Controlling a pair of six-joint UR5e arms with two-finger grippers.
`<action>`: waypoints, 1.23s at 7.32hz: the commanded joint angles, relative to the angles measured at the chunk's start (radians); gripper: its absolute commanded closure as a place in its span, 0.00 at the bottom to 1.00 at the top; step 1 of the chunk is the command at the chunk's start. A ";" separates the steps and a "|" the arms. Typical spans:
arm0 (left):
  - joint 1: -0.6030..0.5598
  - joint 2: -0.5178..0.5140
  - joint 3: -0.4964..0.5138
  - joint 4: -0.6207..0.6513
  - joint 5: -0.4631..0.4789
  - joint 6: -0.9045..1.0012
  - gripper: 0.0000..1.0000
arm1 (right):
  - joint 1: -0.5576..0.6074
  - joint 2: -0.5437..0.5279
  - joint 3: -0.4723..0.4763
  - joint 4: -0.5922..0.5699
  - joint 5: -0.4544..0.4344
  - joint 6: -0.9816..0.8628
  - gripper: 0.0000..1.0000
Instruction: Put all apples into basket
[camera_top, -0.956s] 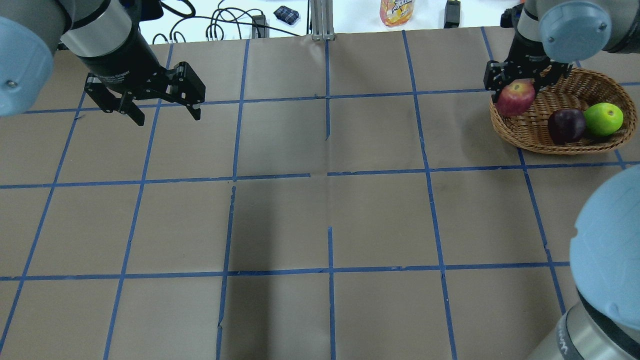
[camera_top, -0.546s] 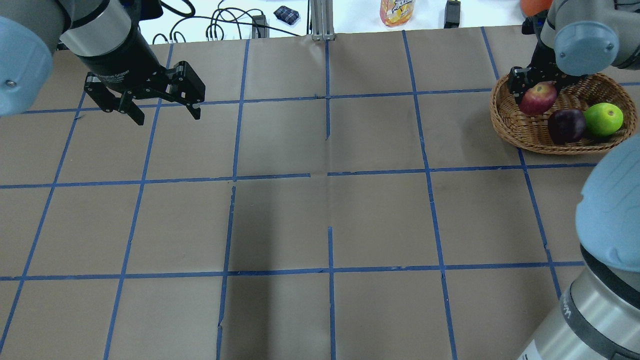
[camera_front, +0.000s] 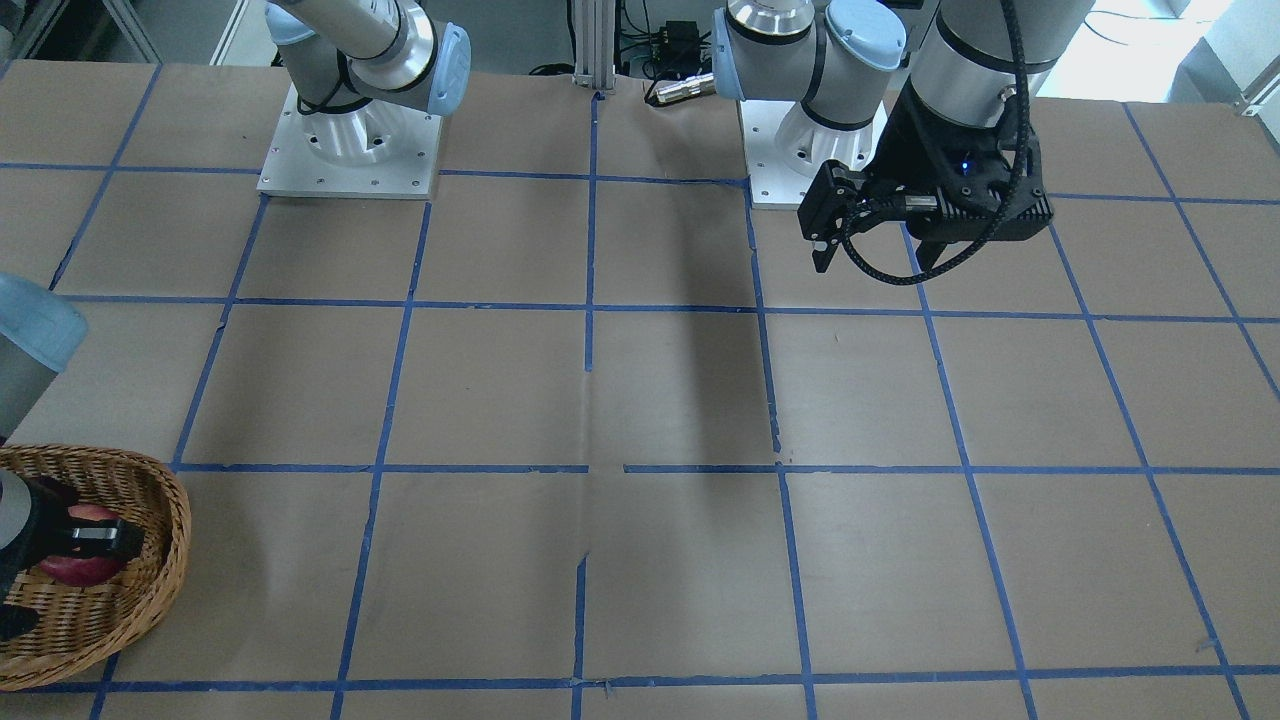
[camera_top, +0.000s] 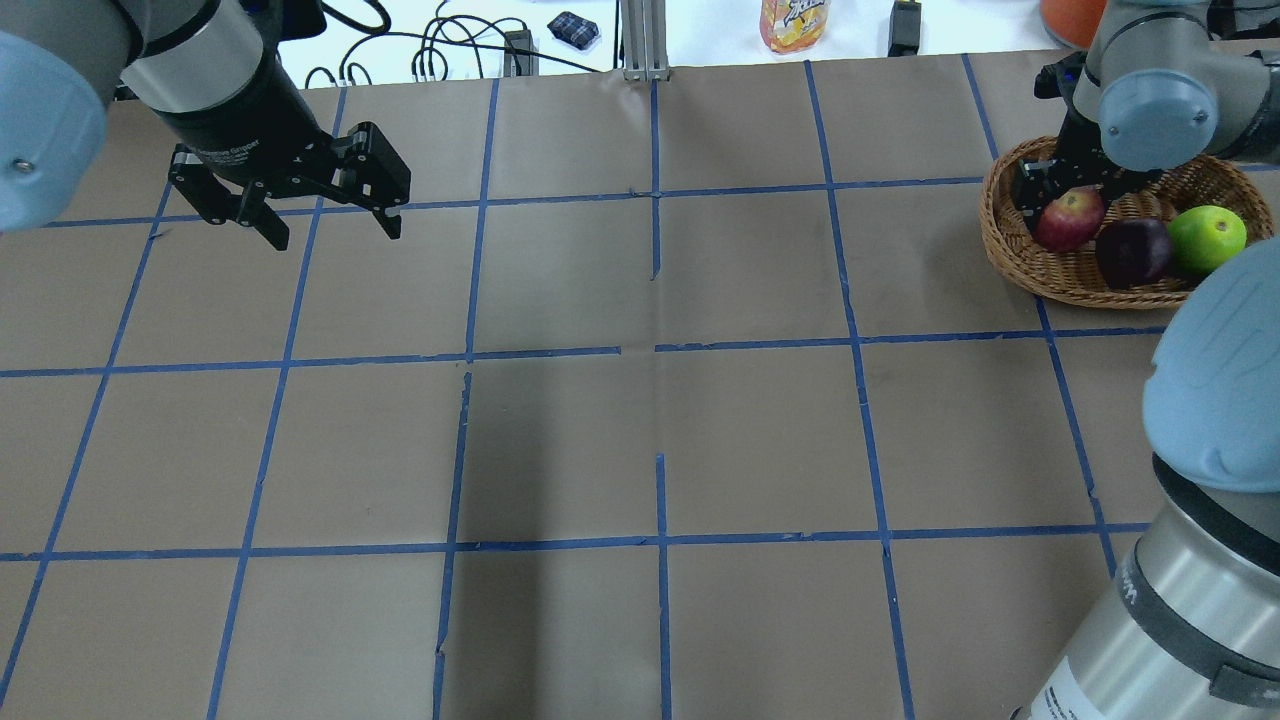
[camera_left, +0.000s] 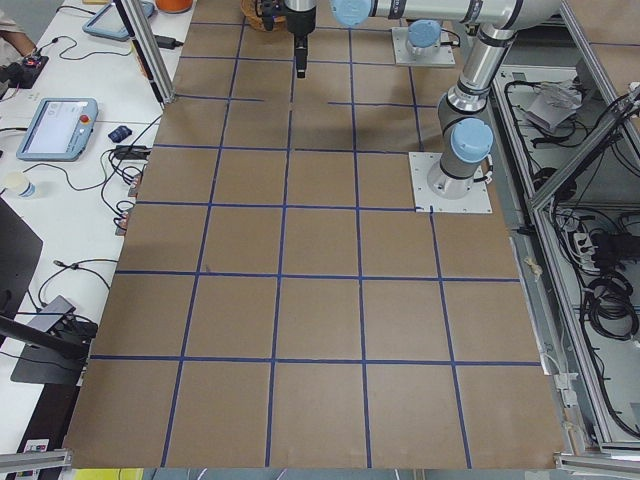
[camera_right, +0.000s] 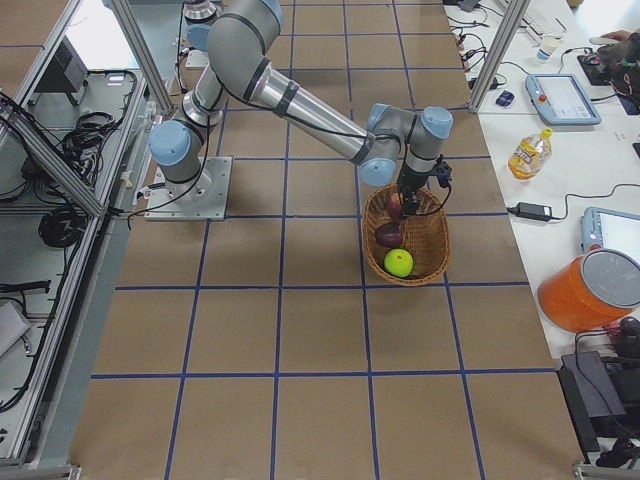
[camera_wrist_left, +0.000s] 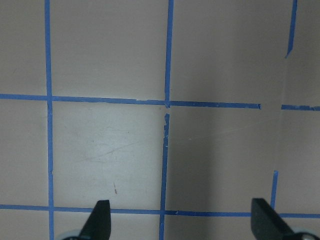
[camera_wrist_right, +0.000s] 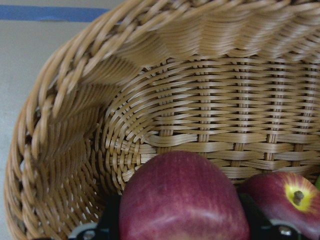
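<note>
Held red apple (camera_top: 1068, 222) clamped in right gripper (camera_top: 1072, 200) low inside basket (camera_top: 1020, 268), for release beside maroon apple (camera_top: 1133, 252) and green apple (camera_top: 1207, 238); parked left gripper (camera_top: 332, 235) spread, unneeded.

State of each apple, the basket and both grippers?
basket, upright on the table.
red apple, gripped, low inside the basket.
maroon apple, lying in the basket.
green apple, lying in the basket.
right gripper, shut on the red apple.
left gripper, open, empty, above the table.

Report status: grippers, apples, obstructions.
Left gripper open, idle above table. Right gripper shut on red apple, low inside basket. Maroon apple, green apple already in. No obstruction seen.
</note>
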 joint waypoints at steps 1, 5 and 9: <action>0.000 -0.002 0.001 0.000 0.022 0.001 0.00 | -0.007 0.004 0.000 0.021 -0.012 -0.004 0.00; 0.000 -0.002 -0.004 -0.002 0.008 -0.019 0.00 | 0.005 -0.140 -0.017 0.230 0.005 0.012 0.00; 0.000 -0.004 -0.005 0.006 0.007 -0.007 0.00 | 0.236 -0.370 -0.012 0.459 0.153 0.383 0.00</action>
